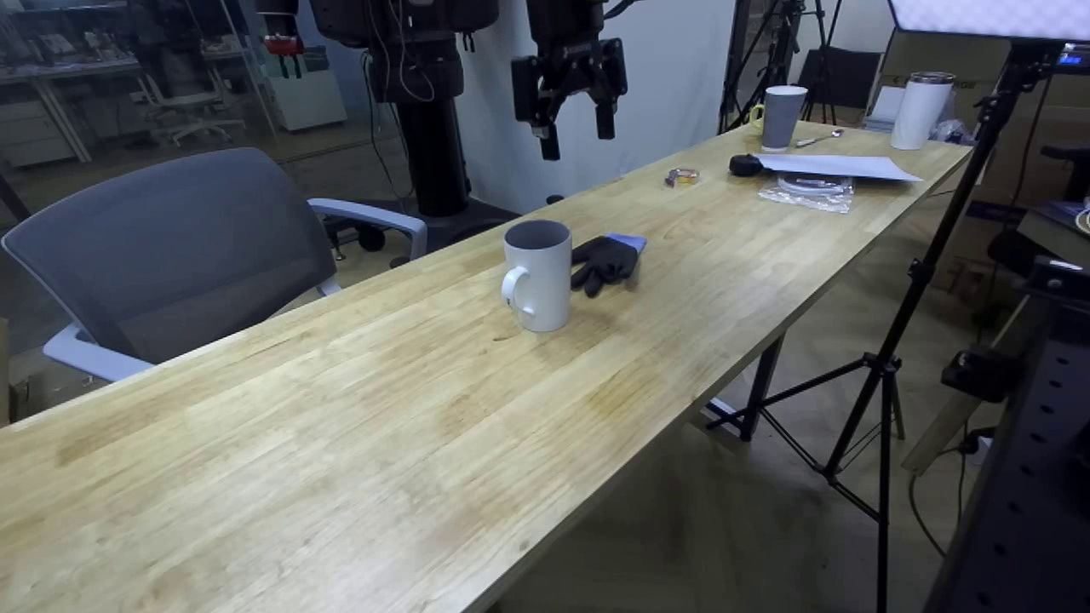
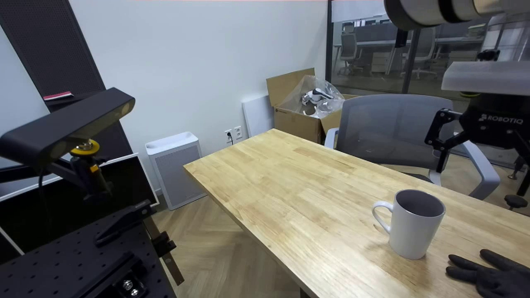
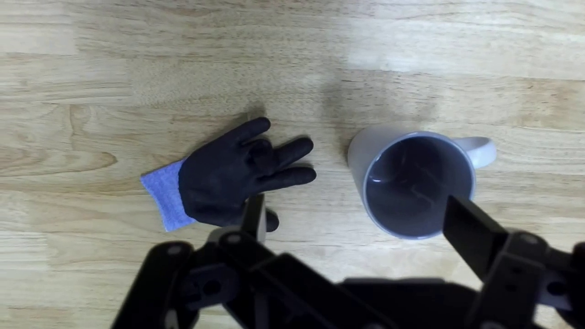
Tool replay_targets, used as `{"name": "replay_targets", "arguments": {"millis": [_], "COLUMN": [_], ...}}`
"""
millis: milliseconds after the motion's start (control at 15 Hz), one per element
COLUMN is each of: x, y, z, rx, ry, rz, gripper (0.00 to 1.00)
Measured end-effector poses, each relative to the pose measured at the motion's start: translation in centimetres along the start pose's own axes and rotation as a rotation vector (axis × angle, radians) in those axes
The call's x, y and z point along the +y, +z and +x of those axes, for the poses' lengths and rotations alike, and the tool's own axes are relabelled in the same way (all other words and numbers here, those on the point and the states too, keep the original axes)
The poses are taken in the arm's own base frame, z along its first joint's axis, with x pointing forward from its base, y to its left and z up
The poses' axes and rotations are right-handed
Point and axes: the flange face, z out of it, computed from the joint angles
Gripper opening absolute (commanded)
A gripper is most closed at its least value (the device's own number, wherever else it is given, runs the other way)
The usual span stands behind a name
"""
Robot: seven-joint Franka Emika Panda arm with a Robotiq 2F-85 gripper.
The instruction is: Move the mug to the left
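Observation:
The white mug (image 1: 549,285) stands upright on the wooden table, with its dark grey inside showing. In an exterior view, the mug (image 2: 414,234) has its loop handle facing left. In the wrist view, the mug (image 3: 416,183) is right of centre and its handle points right. My gripper (image 1: 577,134) is open and empty, raised well above the table. It also shows, partly cut off, in an exterior view (image 2: 483,174). In the wrist view, the fingers of the gripper (image 3: 356,212) are wide apart. The right finger overlaps the mug's rim in the picture, but the gripper is above it.
A black glove (image 3: 219,178) with a blue cuff lies close beside the mug on the wooden table (image 1: 366,426). Farther along stand a grey cup (image 1: 782,119) and a white tumbler (image 1: 921,115), near a paper sheet (image 1: 839,166). An office chair (image 2: 393,128) stands at the table's edge.

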Motion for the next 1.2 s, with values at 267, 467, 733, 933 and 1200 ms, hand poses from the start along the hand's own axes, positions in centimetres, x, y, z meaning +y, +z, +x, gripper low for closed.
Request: {"name": "replay_targets", "arguments": {"millis": [267,467,733,933,1200], "x": [-0.3,-0.6,-0.8,-0.9,-1.1], "y": [1.5,2.6,3.9,4.5,4.4], "z": [-0.3,-0.4,-0.6,-0.7,-0.1], "rx": [-0.006,-0.013,-0.029,-0.03,-0.005], "ry": [0.013,0.012,0.006,0.007,0.01], "rz": [-0.006,-0.017,-0.029,-0.032,-0.035], "gripper": [1.0,1.0,1.0,1.0,1.0]}}
